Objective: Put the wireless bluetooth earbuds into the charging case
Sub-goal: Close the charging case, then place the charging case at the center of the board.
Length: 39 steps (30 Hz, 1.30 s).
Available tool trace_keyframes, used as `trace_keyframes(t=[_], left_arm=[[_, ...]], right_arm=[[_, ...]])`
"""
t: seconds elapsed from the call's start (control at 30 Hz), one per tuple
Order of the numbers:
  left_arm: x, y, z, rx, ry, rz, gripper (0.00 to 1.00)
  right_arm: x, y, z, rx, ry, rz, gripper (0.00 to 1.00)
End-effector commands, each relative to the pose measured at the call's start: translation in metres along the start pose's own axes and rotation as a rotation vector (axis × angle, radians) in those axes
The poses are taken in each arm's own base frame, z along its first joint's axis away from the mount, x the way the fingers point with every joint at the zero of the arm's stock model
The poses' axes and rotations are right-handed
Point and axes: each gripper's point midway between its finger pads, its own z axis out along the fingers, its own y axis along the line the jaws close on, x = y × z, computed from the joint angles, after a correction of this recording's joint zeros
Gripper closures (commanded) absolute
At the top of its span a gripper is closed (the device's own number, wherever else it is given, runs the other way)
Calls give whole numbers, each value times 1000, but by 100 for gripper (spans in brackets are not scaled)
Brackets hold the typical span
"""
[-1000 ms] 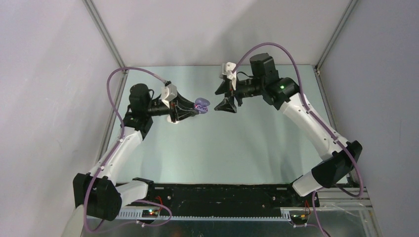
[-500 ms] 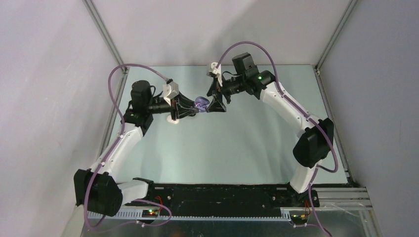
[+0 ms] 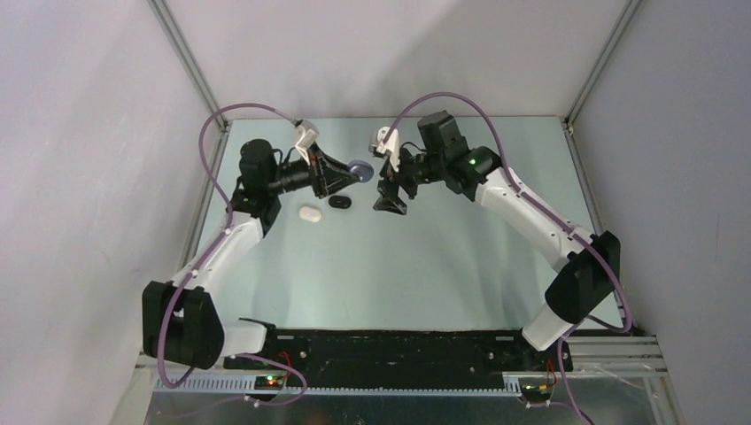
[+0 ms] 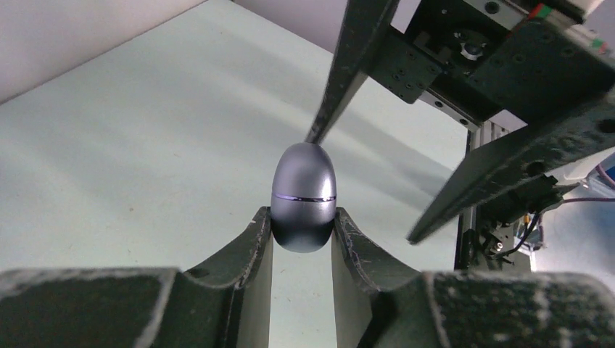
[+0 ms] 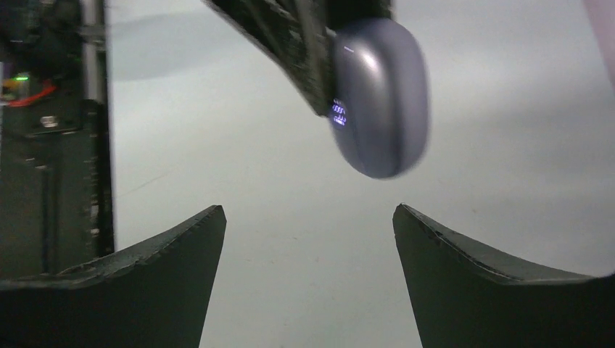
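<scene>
My left gripper (image 3: 352, 172) is shut on a closed lavender-grey charging case (image 3: 360, 167) and holds it above the table. In the left wrist view the case (image 4: 304, 192) sits upright between my fingertips (image 4: 262, 235), its lid seam showing. My right gripper (image 3: 383, 184) is open and empty, just right of the case and facing it. In the right wrist view the case (image 5: 381, 94) hangs ahead of my open right gripper (image 5: 308, 217), with small lit dots on its side. No earbuds are in view.
A white oval case (image 3: 309, 213) and a black oval case (image 3: 339, 202) lie on the table below the left gripper. The right gripper's two fingers (image 4: 348, 72) stand close behind the held case. Grey walls enclose the table.
The held case was open and now looks closed. The right gripper came in to the case, then drew back a little. The left gripper has swung toward the far side, uncovering the two cases on the table.
</scene>
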Motion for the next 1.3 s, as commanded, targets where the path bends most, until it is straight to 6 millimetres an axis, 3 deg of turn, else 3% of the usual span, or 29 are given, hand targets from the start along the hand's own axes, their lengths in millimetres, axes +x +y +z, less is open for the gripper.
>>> trace_keyframes(t=[0.0,0.07,0.13,0.2,0.4,0.43,0.47,0.5,0.7,0.9,1.07,1.1,1.2,1.23,1.27], left_arm=[[6,8,5,-26,-7,-88,100],[28,12,8,-24,41,-141,100],[62,16,9,-38,91,-208,100],[86,18,11,-45,124,-252,100],[127,12,32,80,302,-367,100],[145,7,38,115,363,-418,100],[147,5,41,130,404,-431,100],[164,3,47,140,457,-469,100],[204,13,70,50,583,-530,93],[219,21,70,67,644,-451,95],[229,44,64,-45,723,-372,70],[226,49,63,-67,734,-360,57],[171,72,64,-136,712,-238,33],[147,82,65,-172,690,-181,12],[125,89,59,-203,657,-149,6]], right_arm=[[9,-51,-21,255,28,34,9],[25,-58,-28,267,55,86,9],[37,-60,-39,265,45,163,9],[52,-57,-53,265,39,257,2],[94,-57,-84,318,69,478,1],[98,-56,-86,319,76,487,1],[101,-54,-86,308,81,492,1],[103,-54,-87,306,85,490,1],[104,-54,-89,310,74,483,1],[106,-59,-86,326,51,523,1],[107,-66,-85,344,46,530,1],[106,-68,-86,351,48,527,1],[106,-71,-95,375,75,515,1],[102,-73,-100,386,72,505,1],[103,-75,-105,398,80,505,1]])
